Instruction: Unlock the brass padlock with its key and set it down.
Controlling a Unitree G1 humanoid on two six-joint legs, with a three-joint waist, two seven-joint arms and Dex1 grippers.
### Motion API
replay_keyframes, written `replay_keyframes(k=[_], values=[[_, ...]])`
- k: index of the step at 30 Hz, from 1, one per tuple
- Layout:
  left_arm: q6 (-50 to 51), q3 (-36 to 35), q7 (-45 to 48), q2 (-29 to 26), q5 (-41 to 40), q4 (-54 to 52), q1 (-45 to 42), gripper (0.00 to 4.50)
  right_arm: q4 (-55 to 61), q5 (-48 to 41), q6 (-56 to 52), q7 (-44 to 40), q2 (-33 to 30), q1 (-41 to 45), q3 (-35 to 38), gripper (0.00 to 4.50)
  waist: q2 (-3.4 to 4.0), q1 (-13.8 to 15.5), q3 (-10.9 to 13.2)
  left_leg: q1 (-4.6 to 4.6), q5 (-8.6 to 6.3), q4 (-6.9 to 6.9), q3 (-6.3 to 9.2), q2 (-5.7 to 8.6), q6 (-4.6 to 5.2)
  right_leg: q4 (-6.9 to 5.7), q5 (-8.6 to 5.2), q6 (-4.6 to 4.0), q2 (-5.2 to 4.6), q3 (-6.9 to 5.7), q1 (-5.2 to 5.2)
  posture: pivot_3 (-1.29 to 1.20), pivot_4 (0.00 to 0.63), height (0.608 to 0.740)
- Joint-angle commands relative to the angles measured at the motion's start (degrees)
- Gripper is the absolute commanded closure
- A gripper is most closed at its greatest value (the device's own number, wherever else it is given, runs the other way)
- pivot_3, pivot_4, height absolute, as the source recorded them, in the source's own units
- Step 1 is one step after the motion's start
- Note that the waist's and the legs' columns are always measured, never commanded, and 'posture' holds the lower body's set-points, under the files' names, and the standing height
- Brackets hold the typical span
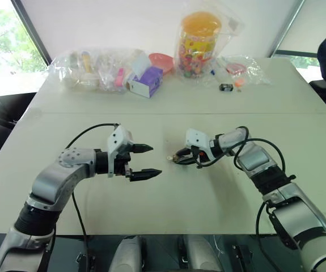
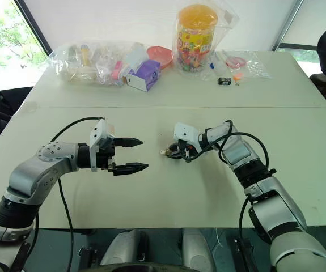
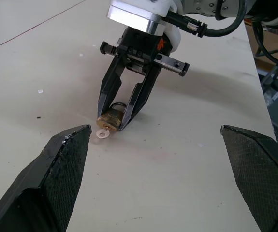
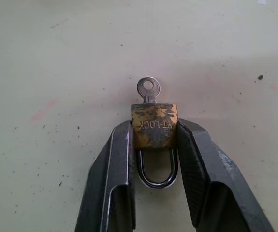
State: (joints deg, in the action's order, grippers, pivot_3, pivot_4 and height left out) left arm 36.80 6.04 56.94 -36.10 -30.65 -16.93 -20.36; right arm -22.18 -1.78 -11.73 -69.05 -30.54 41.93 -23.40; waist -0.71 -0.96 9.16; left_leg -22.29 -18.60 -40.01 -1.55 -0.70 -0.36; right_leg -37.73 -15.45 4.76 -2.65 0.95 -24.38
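Pale table [image 1: 168, 209], clutter of bagged items [image 1: 103, 68] along the far edge. Left gripper [image 1: 146, 161] hovers with fingers spread wide, nothing between them. Right gripper [image 3: 113, 126] pinches the brass padlock [image 4: 154, 125] by its sides, down at the tabletop near mid-table; contact with the surface looks likely but is hard to confirm. Padlock's long axis runs along the fingers: shackle [image 4: 158, 171] back toward the wrist, key [image 4: 148, 89] sticking out beyond the fingertips toward the left gripper. Body tarnished, blotchy yellow, stamped lettering; shackle looks seated.

A pale tabletop [image 1: 94, 107] stands before a white wall [image 1: 111, 22]. Daylight enters through windows [image 1: 4, 39] at both far corners.
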Motion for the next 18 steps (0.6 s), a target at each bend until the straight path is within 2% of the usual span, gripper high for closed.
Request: replay_keyframes(k=[1, 3, 5, 7, 9, 17, 18], values=[[1.96, -1.49, -0.81, 1.77, -2.83, 0.44, -1.59, 0.00, 4.66, 4.18, 1.97, 2.84, -2.06, -2.76, -0.20, 3.83, 0.00, 0.10, 0.00, 0.00, 0.00, 0.00, 0.00, 0.00, 0.00, 0.00, 0.00, 0.00, 0.00, 0.00, 0.00, 0.00, 0.150, 0.735], [5.05, -2.88, -1.57, 3.63, -5.55, 3.22, -2.87, 0.00, 11.95, 5.51, 5.30, 6.67, -3.43, -4.92, 2.24, 3.83, 0.00, 0.38, 0.00, -0.01, 0.00, -0.02, 0.01, 0.03, 0.00, -0.02, 0.00, 0.00, -0.05, -0.01, 0.00, 0.00, 0.150, 0.735], [7.06, -3.27, -1.18, 4.73, -7.00, 6.48, -4.42, 0.00, 18.60, 10.12, 14.31, 14.77, -5.00, -7.26, 5.14, 3.83, 0.00, 0.48, 0.00, -0.08, 0.00, -0.05, 0.02, 0.06, 0.00, -0.02, 0.00, 0.00, -0.09, -0.03, -0.01, 0.00, 0.150, 0.735], [7.24, -2.17, -0.17, 5.86, -6.72, 9.43, -7.05, 0.00, 25.11, 16.05, 24.08, 21.95, -8.09, -10.46, 7.71, 3.83, 0.00, 0.42, 0.03, -0.12, 0.00, -0.06, -0.01, 0.10, 0.00, -0.04, 0.00, 0.00, -0.10, 0.00, -0.10, 0.00, 0.150, 0.735], [7.01, -1.25, 0.75, 7.05, -6.37, 11.58, -9.49, 0.00, 30.17, 18.42, 27.65, 25.81, -9.55, -13.87, 9.70, 3.83, -0.01, 0.38, 0.03, -0.13, 0.00, -0.06, -0.01, 0.10, -0.01, -0.04, 0.00, 0.01, -0.05, -0.01, -0.12, 0.00, 0.150, 0.735], [6.88, -0.36, 3.70, 10.85, -6.29, 17.68, -14.50, 0.00, 42.29, 21.26, 25.09, 26.09, -10.27, -20.97, 10.84, 3.83, -0.02, 0.10, 0.02, -0.07, 0.02, -0.05, -0.05, 0.07, -0.03, -0.09, 0.00, 0.00, 0.09, 0.06, -0.11, 0.00, 0.150, 0.735], [6.76, -0.18, 3.96, 11.17, -6.12, 18.10, -14.88, 0.26, 43.00, 21.52, 24.67, 25.72, -10.33, -21.09, 10.73, 3.83, -0.02, 0.23, 0.02, -0.07, 0.02, -0.06, -0.05, 0.07, -0.03, -0.09, 0.00, 0.01, 0.10, 0.06, -0.11, 0.00, 0.150, 0.735]])
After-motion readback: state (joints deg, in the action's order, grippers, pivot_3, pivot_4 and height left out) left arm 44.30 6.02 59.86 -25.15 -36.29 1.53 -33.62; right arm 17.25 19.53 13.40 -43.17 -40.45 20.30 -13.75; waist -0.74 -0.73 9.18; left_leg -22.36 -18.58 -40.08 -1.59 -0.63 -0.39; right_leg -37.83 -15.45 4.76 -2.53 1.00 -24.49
